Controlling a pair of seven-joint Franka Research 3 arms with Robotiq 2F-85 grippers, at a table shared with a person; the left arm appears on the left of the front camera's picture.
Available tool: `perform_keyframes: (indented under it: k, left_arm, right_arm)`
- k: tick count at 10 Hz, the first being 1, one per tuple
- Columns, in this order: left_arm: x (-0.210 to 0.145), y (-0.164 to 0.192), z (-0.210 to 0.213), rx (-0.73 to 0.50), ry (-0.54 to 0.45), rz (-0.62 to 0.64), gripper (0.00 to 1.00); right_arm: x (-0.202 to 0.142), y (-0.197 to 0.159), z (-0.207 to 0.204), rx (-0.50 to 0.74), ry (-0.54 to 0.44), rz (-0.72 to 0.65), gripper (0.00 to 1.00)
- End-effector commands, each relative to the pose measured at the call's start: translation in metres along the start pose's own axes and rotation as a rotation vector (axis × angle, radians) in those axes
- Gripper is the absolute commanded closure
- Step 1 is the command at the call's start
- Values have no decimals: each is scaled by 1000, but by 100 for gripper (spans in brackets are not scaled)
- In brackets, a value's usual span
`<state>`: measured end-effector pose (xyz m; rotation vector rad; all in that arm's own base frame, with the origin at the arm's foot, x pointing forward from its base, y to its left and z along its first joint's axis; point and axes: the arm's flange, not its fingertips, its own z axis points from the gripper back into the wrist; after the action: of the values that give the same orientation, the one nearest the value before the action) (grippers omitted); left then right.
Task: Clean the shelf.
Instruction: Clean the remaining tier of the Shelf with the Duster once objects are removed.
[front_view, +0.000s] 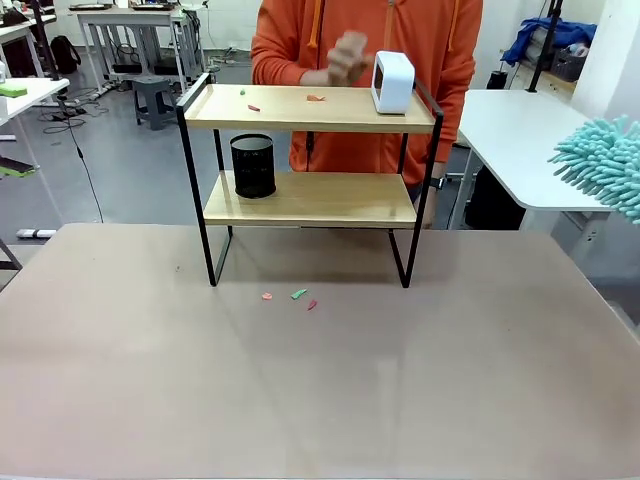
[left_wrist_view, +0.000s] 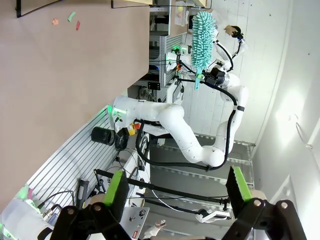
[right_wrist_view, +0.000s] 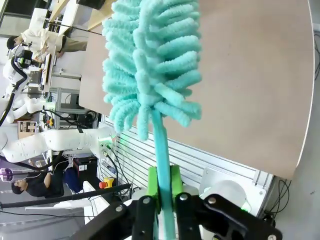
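1. Shelf (front_view: 300, 118): upright near the far edge of the counter (front_view: 320, 400), about midway between its left and right edges, legs on the counter top.
2. Top board: three small board scraps (front_view: 254, 107) (green, red, orange), loose toward the left end and middle. White boxy device (front_view: 392, 82) at the right end. Not yet wiped, by the look of it.
3. Lower board: black mesh cup (front_view: 253, 165) at the left end. No litter made out there.
4. Counter just in front of the shelf legs: three counter scraps (front_view: 299, 294) (pink, green, red), close together.
5. Person's hand (front_view: 347, 57): blurred, above the back rim of the top board, beside the white boxy device. Contact with anything not to be told.
6. Right hand (right_wrist_view: 164, 176): pressed together on the thin handle of the teal duster (right_wrist_view: 150, 65). Duster head past the counter's right edge, well apart from the shelf, touching nothing.
7. Left hand (left_wrist_view: 177, 175): spread wide, empty, well apart from the shelf.
8. Done, as judged: tool in grip, nothing more.
9. Left, as judged: bringing the teal duster to the top board, sweeping the board scraps off around the white boxy device, then passing over the lower board around the black mesh cup. Counter scraps possibly to gather afterwards.
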<state>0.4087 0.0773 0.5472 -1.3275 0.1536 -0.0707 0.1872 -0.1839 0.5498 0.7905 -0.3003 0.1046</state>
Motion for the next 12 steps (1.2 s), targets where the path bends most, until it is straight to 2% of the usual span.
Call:
perform_keyframes:
  k: [1, 6, 7, 9, 11, 12]
  left_arm:
    - [-2, -3, 0, -17, -1, -11, 0]
    - [-2, -3, 0, -17, -1, -11, 0]
    - [-2, -3, 0, -17, -1, -11, 0]
    - [-2, -3, 0, -17, -1, -11, 0]
    - [-2, -3, 0, -17, -1, -11, 0]
    - [-2, -3, 0, -17, -1, -11, 0]
  right_arm:
    - [4, 0, 4, -1, -1, 20, 88]
    - [0, 0, 0, 0, 0, 0, 88]
    - [10, 21, 7, -9, -40, 2, 88]
    - [46, 115, 26, -40, -112, 120, 88]
    - [79, 206, -9, -155, -85, 250, 88]
    - [90, 237, -41, -218, -77, 300, 88]
